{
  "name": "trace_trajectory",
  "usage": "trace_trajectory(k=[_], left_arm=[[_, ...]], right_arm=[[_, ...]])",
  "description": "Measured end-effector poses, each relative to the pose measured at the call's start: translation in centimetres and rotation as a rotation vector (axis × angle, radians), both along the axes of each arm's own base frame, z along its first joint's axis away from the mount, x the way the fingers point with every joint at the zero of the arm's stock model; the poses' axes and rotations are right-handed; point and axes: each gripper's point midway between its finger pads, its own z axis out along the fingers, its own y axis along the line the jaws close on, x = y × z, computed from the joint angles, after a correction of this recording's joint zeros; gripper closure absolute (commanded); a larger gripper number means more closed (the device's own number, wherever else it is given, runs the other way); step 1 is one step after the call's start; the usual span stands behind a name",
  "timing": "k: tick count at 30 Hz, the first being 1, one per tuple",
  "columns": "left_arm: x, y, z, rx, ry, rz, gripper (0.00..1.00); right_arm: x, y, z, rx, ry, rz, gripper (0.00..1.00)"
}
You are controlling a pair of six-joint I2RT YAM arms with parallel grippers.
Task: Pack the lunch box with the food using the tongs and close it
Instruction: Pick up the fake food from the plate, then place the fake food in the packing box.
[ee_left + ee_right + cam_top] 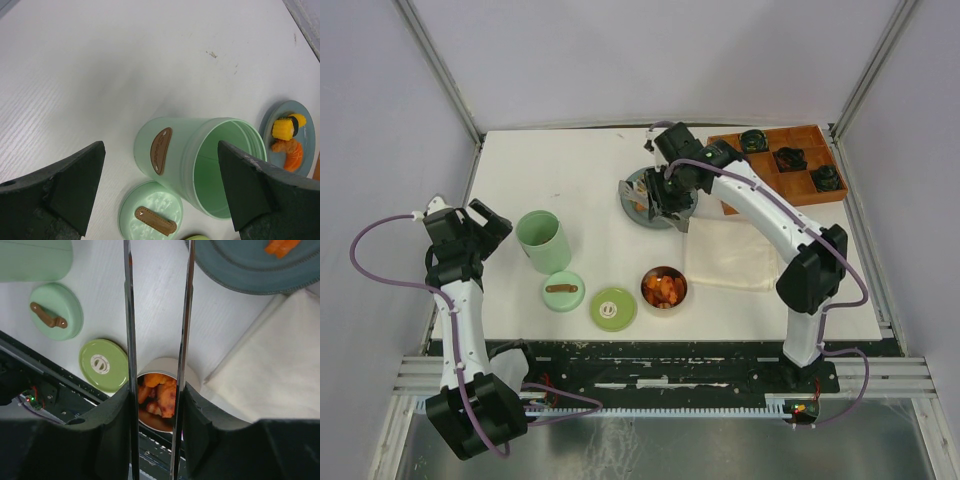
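Starting on the left, our left gripper (485, 222) hangs with its jaws spread wide and nothing between them, just beside the mint-green canister (542, 240). The canister stands upright on the white table (570, 160) with its mouth uncovered. Its flat lid (563, 291) lies just in front of it, brown handle up. A bit further right the lime-green lid (612, 309) sits flat on the table, close to the flat lid but not touching it.

Next over is the steel bowl (157, 362), uncovered, with orange and red-brown pieces (664, 290) inside. Behind it is the grey-blue plate (235, 265), which has a yellow piece with a black band (284, 128) and an orange piece (291, 151) right beside it.

Our right gripper (670, 198) hovers over that plate, clamped on the tongs (131, 340), fingers pressing both blades from outside. The blades stand apart as far as we can see them. The tips run out of the wrist view and are hidden from above, so we can't tell if they're pinching anything.

Further right the folded cream cloth (730, 255) lies just beside the plate. At the far back right is the wooden tray (798, 187) with dark objects (790, 158) in its compartments.
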Motion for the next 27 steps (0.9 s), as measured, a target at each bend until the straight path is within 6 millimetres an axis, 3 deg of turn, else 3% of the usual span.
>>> trace_trajectory(k=[5,14,18,21,27], left_arm=[[0.0,0.0,0.0,0.000,0.000,0.000,0.01],[0.0,0.0,0.0,0.000,0.000,0.000,0.01],[0.0,0.0,0.0,0.000,0.000,0.001,0.01],[0.0,0.0,0.0,0.000,0.001,0.001,0.01],[0.0,0.0,0.0,0.001,0.001,0.002,0.01]], right_arm=[[-1.9,3.6,2.3,0.058,-0.044,0.080,0.61],[-5.8,12.3,7.7,0.211,-0.165,0.270,0.60],[-6.7,14.8,6.9,0.210,-0.165,0.323,0.60],[-7.4,16.2,5.1,0.179,-0.147,0.361,0.60],[-8.7,17.1,1.9,0.105,-0.105,0.413,0.59]])
